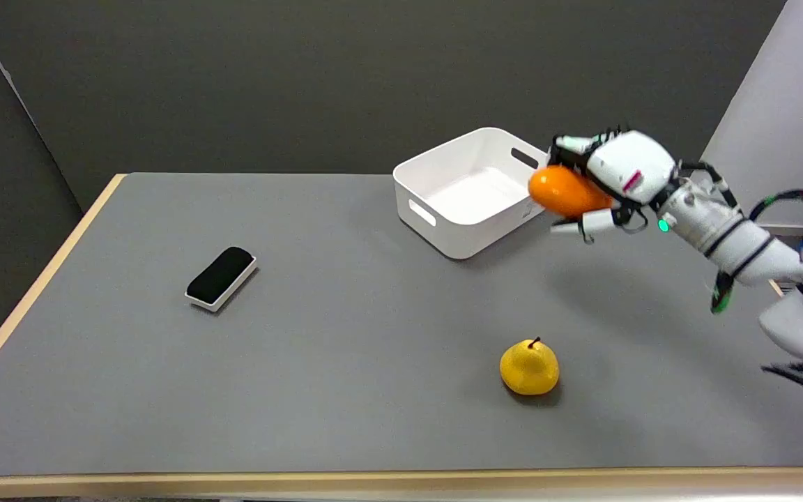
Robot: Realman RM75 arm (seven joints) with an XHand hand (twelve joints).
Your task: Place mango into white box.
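One working hand (607, 183), the right, is wrapped around the mango (564, 191), with fingers above and below the fruit and the orange body projecting out toward the white box (468, 192). The mango is held clear of the desk (346, 390), in the air at the box's right-hand wall, overlapping its rim in the head view; whether it is already over the opening or just outside cannot be told from this angle. Judged from the grip, the fruit is carried end-first so that it can pass over the wall and be let go inside. The box interior appears bare and its opening faces up, with slot handles in the walls.

Other items noted: a yellow pear (529, 367) on the near part of the desk, well apart from the box, and a black-topped eraser (221, 277) far to the left. Neither lies on the route. The only obstacle assessed is the box's right wall, which the mango must clear before release.
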